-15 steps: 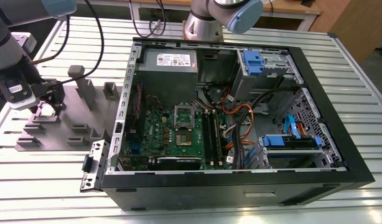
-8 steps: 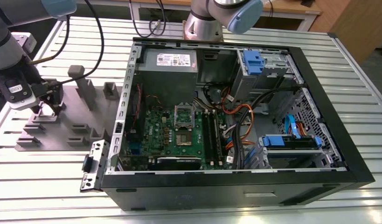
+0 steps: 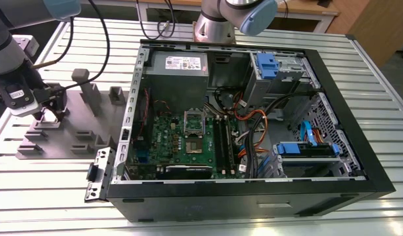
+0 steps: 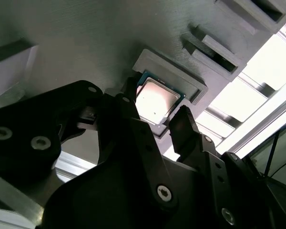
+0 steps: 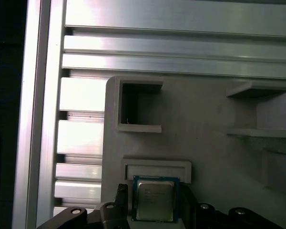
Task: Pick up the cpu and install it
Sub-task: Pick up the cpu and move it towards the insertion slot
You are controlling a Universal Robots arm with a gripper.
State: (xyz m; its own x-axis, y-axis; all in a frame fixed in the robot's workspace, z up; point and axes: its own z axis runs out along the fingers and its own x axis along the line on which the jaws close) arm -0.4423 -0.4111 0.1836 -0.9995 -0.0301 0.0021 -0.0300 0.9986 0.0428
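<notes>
Slatted aluminium table [image 3: 385, 98] carried the whole set-up. Nearest the wrist cameras, the gripper [image 3: 49, 115] hung low over a grey plastic holder [image 3: 77, 137], its black fingers [image 4: 128, 109] spread apart and grasping nothing. One stood on each side of the cpu [image 5: 155, 200], just beside its edges; whether either touched it I cannot tell.

The cpu lay flat in a shallow recessed seat [image 5: 156, 168] of the holder, silvery metal top facing up toward the gripper. It was nearly square, so it had no real long axis. In the first wrist view its edges ran parallel to the seat's walls. In the second wrist view it [image 4: 156, 99] appeared corner-on between the fingertips.

In the exterior view the holder sat at about nine o'clock from the open computer case [image 3: 358, 162], just beside its wall. Inside the case the green motherboard [image 3: 168, 132] lay flat, with the silver socket frame [image 3: 193, 120] near its middle. Farther back, at twelve o'clock, stood the arm's grey column [image 3: 213, 27].
</notes>
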